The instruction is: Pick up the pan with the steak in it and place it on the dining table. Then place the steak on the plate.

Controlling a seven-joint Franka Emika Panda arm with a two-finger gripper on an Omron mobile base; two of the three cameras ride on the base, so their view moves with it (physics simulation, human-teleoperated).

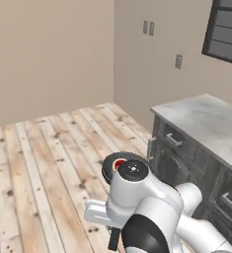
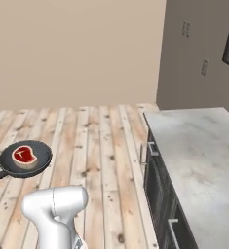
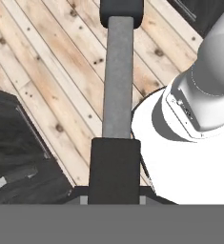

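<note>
**Aloft, pan and steak ride over the plank floor**

Broadly, the wooden plank floor (image 2: 96, 146) takes up most of the room, running back to plain beige walls. To the right stands a dark cabinet block with a grey-white marbled tabletop (image 2: 199, 151), drawer handles showing on its front; whether this is the dining table or a kitchen counter I cannot say for certain from these angles.

Next in size, the white arm (image 1: 152, 207) curls up in the foreground of both base views. Beyond it the pan (image 2: 26, 159) hangs above the floorboards, level, well apart from the marbled tabletop and touching neither it nor the floor. In the left base view the pan (image 1: 112, 165) is partly hidden behind the arm's round joint.

In the hand view the long handle (image 3: 118, 76) runs straight up from the fingers (image 3: 114, 164), which are pinched tight on its near end.

Smallest, the steak (image 2: 24, 155) lies flat inside the pan, roughly in its middle, red with a pale rim. From the left base view only a sliver of the steak (image 1: 119, 163) peeks past the arm.
</note>
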